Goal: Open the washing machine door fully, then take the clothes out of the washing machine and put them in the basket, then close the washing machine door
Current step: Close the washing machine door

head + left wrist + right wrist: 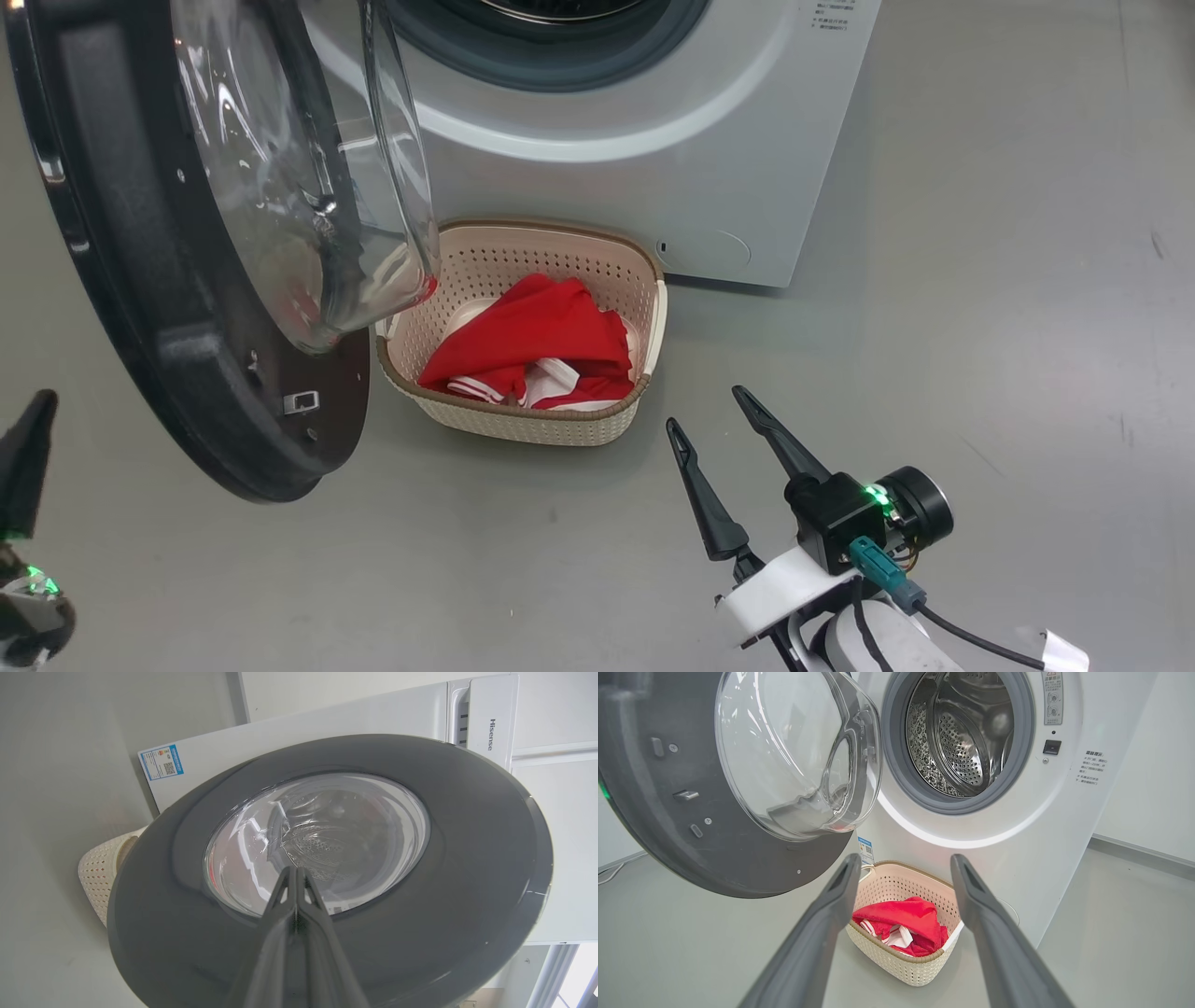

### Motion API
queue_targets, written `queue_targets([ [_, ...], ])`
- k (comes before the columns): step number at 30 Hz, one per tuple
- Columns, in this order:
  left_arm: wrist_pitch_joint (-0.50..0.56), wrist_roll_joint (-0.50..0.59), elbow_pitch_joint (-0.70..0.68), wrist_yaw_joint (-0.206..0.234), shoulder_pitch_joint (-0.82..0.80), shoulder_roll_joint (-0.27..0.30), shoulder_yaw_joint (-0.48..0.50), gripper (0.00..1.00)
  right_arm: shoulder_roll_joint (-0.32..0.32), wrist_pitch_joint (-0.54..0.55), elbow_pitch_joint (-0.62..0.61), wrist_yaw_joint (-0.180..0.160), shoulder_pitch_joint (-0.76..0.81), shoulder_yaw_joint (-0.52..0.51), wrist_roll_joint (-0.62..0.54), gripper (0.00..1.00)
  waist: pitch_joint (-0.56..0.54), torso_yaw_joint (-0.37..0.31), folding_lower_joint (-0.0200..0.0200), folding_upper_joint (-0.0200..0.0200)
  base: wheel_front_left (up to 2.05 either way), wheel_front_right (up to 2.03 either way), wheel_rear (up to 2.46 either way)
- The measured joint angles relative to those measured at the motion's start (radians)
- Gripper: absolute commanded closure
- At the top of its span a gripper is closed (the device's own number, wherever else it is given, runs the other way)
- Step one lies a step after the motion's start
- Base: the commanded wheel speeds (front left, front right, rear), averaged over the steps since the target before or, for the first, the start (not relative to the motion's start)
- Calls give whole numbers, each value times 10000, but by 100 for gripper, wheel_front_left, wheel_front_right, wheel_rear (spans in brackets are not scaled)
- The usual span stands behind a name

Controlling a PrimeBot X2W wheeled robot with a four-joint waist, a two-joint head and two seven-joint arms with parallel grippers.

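- The washing machine door [140, 280] stands wide open. Its glass bowl [308, 168] hangs just over one corner of the basket [523, 425].
- The clothes [541, 341] lie in the basket, a red heap with white stripes. The basket sits on the floor [980, 327], right in front of the washing machine [653, 168].
- The part of the drum [966, 742] that shows looks bare, so I think only the door is left to shut. The low front of the drum is hidden, though, and a small piece could be left inside.
- The left fingers [275, 942] are pinched tight together with nothing in them. They point at the smooth outer side of the door. I cannot tell if they touch it.
- That side is shiny. Thin tips could slide off it during a push, and the door would stop halfway.
- A push that is too soft could leave the door resting on the grey ring without clicking shut.
- The door could brush the basket rim as it swings, because the two are so near. That might shove the basket or tip it.
- The right fingers [815, 942] are spread wide and hold nothing. They hang over the floor near the basket, pointing at the machine.
- If they move forward, the swinging door could hit them.
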Motion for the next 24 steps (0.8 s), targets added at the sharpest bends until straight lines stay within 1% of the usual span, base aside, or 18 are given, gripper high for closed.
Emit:
queue_targets([
  [2, 667, -696, 12, 230, -39, -67, -17, 100, 2, 0, 0, 0, 0, 0, 0, 0, 16, -15, 0, 0, 0, 0, 0],
  [3, 1208, -1221, 10, 483, -66, -90, -6, 100, 2, 0, 0, 0, 0, 0, 0, 0, 33, -29, 0, 0, 0, 0, 0],
  [4, 1444, -1509, 12, 621, -91, -102, 23, 100, 2, 0, 0, 0, 0, 0, 0, 0, 40, -37, 0, 0, 0, 0, 0],
  [5, 1444, -1509, 12, 621, -91, -102, 23, 100, 2, 0, 0, 0, 0, 0, 0, 0, 40, -37, 0, 0, 0, 0, 0],
  [9, 2305, -2328, -12, 1093, -231, -109, 111, 100, 2, 0, 0, 0, 0, 0, 0, 0, 68, -69, 0, 0, 0, 0, 0],
  [14, 2897, -2926, 113, 1818, -256, -107, 316, 100, 2, 0, 0, 0, 0, 19, -2, 0, 94, -117, 0, 0, 0, 0, 0],
  [15, 3005, -3187, 138, 1960, -265, -128, 372, 100, 2, 0, 2, 0, 0, 25, -2, 0, 97, -129, 0, 0, 0, 0, 0],
  [17, 3267, -3417, 104, 2038, -285, -136, 384, 100, 2, 0, 2, 0, 0, 40, -2, 0, 102, -157, 0, 0, 0, 0, 0],
  [24, 3969, -3521, -102, 2113, -309, -82, 184, 100, 2, 0, 10, 0, 0, 69, -15, 0, 113, -268, 0, 0, 0, 0, 0],
])
